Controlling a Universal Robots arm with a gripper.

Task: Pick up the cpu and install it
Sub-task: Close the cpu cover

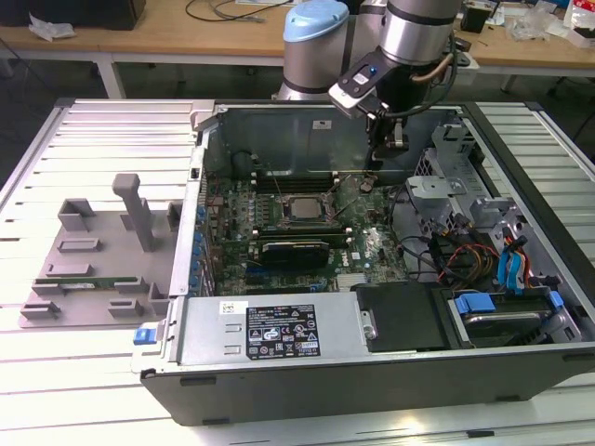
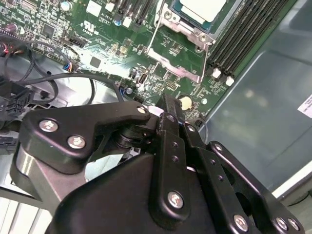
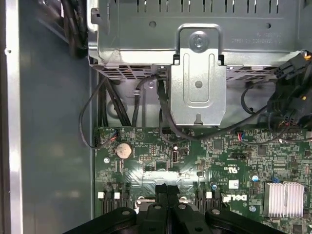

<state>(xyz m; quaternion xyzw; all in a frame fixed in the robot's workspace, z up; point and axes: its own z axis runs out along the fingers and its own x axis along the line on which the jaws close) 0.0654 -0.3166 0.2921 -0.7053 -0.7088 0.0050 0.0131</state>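
**Open case on the desk, tool over the board.** We see the case [image 1: 279, 390] lying on the desk [image 1: 102, 390], towards the desk edge at the exterior view's right. The cpu [image 1: 299, 208] sits silver top up in the socket at the middle of the board [image 1: 372, 249]. In the second wrist view the cpu [image 2: 202, 9] lies inside the metal frame [image 2: 181, 69]. The tool [image 1: 386, 149] hangs over the board by the case wall nearest the arm's base, apart from the cpu. In both wrist views we find the tool [image 2: 170, 100] [image 3: 167, 187] narrow. Its fingers [image 3: 161, 195] are pressed together and hold nothing. A coin cell [image 3: 124, 150] lies near the fingertips. A grey tray [image 1: 93, 242] near the opposite desk edge carries a memory stick [image 1: 74, 276].
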